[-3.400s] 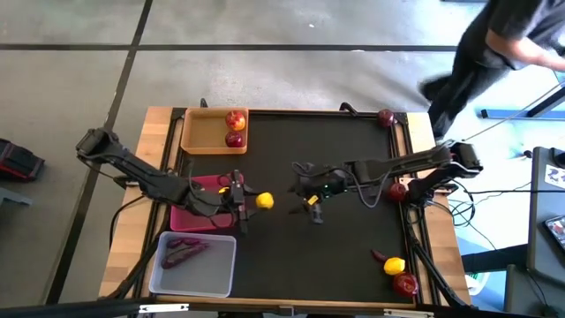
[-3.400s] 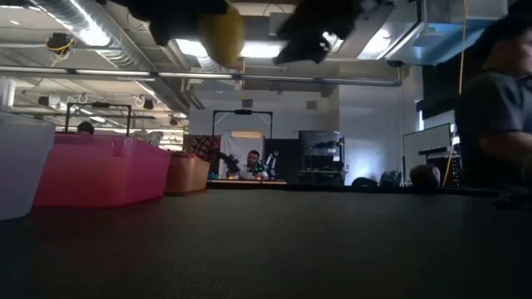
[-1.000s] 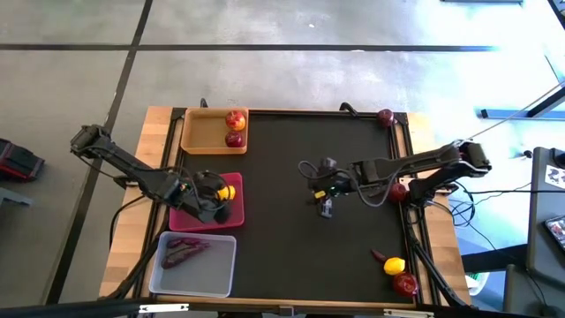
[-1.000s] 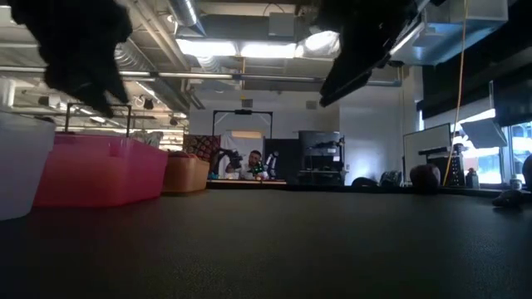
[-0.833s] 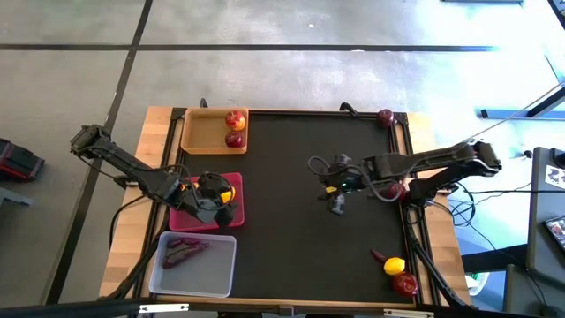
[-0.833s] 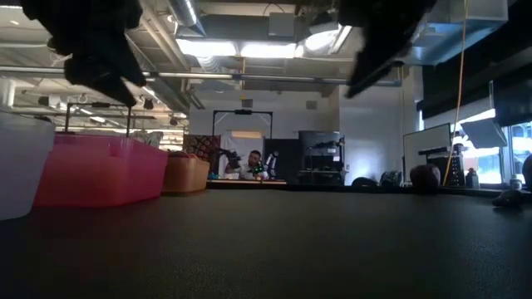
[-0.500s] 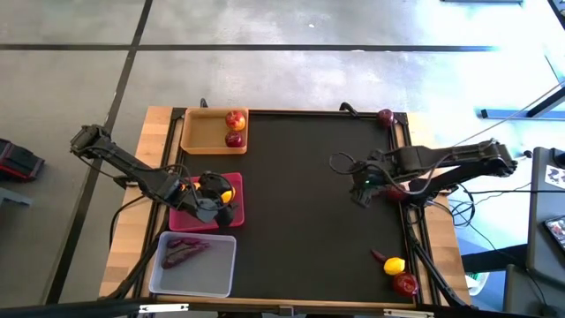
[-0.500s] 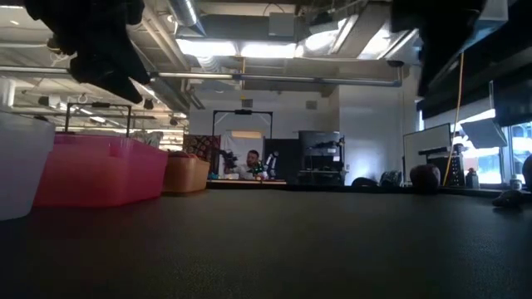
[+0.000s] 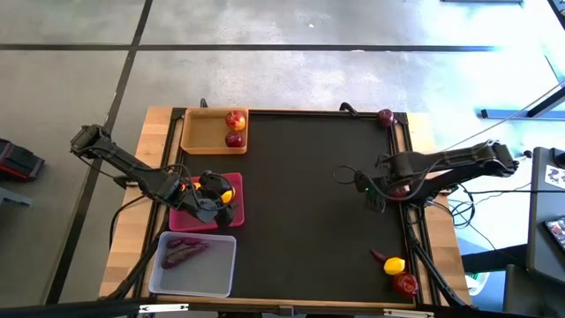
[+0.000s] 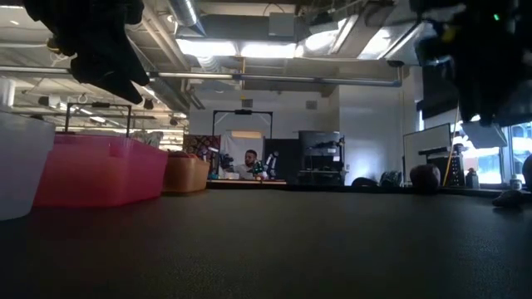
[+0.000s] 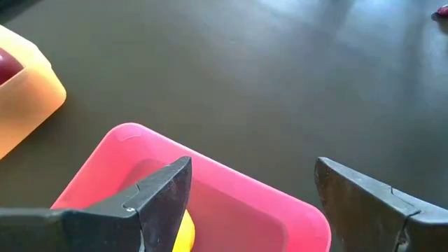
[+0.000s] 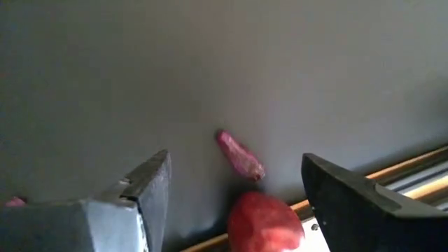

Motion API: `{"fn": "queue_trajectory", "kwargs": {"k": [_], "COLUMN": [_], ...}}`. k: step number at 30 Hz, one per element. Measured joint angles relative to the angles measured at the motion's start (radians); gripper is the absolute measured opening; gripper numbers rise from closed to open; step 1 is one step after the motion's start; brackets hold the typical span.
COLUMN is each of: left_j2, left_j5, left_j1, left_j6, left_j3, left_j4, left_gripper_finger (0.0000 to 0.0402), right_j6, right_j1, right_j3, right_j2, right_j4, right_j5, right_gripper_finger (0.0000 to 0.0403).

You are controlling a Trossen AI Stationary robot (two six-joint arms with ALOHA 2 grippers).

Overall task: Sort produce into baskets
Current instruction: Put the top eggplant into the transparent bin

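Observation:
My left gripper (image 9: 214, 196) hangs open over the magenta-pink tray (image 9: 187, 215). A yellow lemon (image 9: 227, 192) lies in that tray, just below one finger in the left wrist view (image 11: 183, 234). The tan tray (image 9: 201, 132) holds two red apples (image 9: 235, 119). The translucent tray (image 9: 205, 269) holds purple roots (image 9: 184, 252). My right gripper (image 9: 372, 201) is open and empty above the mat near the table's right edge. Its wrist view shows a purple root (image 12: 240, 155) and an apple (image 12: 264, 220) ahead of it on the mat.
Near the right front corner lie a root (image 9: 378, 256), a lemon (image 9: 395, 264) and an apple (image 9: 405, 283). One apple (image 9: 386, 116) sits at the far right corner, another (image 9: 399, 188) under the right arm. The black mat (image 9: 300, 221) is bare in the middle.
My right gripper has swept from the middle of the mat toward the table's right edge, staying open. My left gripper has moved from the mat to over the pink tray, and the lemon it held is now in the tray.

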Motion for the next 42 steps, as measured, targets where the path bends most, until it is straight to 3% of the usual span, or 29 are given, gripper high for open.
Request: {"fn": "queue_trajectory", "kwargs": {"k": [8,18,32,42], "left_j2": [0.000,0.000,0.000,0.000], "left_j5": [-0.003,-0.004,-0.003,-0.003], "left_j1": [0.003,0.003,0.003,0.003], "left_j6": [0.001,-0.001,0.000,0.000], "left_j3": [0.000,0.000,-0.001,-0.001], "left_j4": [0.000,0.001,0.001,0.000], "left_gripper_finger": [0.0294,0.0294,0.0294,0.0294], "right_j6": [-0.060,-0.164,-0.248,-0.325], "right_j1": [0.000,0.000,-0.035,-0.059], "right_j3": [-0.141,-0.178,-0.179,-0.170], "right_j2": [0.052,0.245,0.456,0.489], "right_j4": [0.050,0.106,0.131,0.167], "right_j5": [-0.041,-0.018,0.062,0.021], "right_gripper_finger": [0.0269,0.0261,0.0097,0.0032]}}
